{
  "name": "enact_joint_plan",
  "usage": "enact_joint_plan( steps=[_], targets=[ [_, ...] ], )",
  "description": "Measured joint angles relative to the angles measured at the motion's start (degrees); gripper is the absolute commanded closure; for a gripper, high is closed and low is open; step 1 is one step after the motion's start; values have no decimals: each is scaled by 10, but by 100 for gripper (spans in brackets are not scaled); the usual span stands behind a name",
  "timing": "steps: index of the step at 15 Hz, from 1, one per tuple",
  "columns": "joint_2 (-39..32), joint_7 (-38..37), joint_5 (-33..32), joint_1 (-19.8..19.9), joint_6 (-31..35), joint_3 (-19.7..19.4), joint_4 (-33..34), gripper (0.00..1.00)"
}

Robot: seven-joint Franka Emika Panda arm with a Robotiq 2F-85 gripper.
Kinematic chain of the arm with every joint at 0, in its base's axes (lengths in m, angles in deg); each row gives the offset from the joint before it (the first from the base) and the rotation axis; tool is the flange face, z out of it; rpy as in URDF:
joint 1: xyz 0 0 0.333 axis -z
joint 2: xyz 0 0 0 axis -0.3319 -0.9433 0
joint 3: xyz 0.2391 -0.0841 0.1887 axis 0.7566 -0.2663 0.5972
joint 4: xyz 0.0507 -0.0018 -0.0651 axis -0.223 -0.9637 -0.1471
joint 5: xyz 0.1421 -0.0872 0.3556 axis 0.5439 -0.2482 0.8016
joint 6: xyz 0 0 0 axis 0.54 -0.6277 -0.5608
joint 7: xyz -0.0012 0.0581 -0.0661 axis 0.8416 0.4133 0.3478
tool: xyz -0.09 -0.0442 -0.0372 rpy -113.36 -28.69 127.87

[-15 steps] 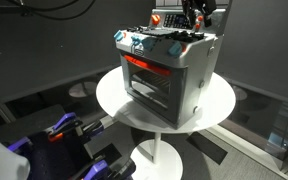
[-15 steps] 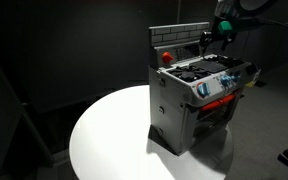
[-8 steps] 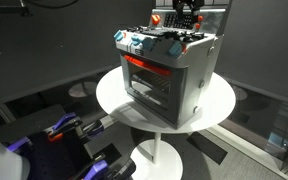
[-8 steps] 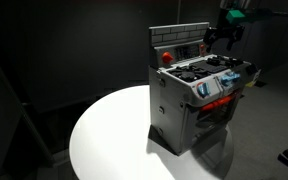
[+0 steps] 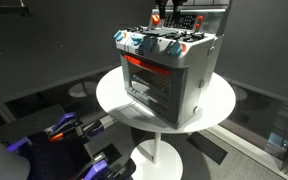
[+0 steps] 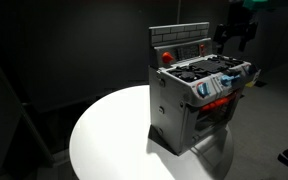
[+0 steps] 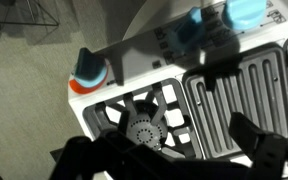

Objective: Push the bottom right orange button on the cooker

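The silver-grey cooker stands on a round white table and shows in both exterior views. It has a red-orange strip over the oven door, blue and orange knobs along the front, and an upright button panel at the back. Red-orange buttons show low on the panel. My gripper hangs above the cooker's top, apart from the panel. In the wrist view its dark fingers are spread over a burner grate, with nothing between them.
The wrist view shows an orange knob and blue knobs along the cooker's front edge. Black and purple equipment lies on the floor beside the table. The surroundings are dark.
The gripper has risen and drifted sideways, away from the button panel and out over the cooker's top. The cooker has not moved.
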Motion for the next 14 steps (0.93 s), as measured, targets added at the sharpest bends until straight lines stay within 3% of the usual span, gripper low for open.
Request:
enact_joint_plan(
  steps=[7, 14],
  targets=[
    [37, 46, 9, 0, -81, 6, -7, 0],
    [64, 56, 9, 0, -87, 10, -29, 0]
  ],
)
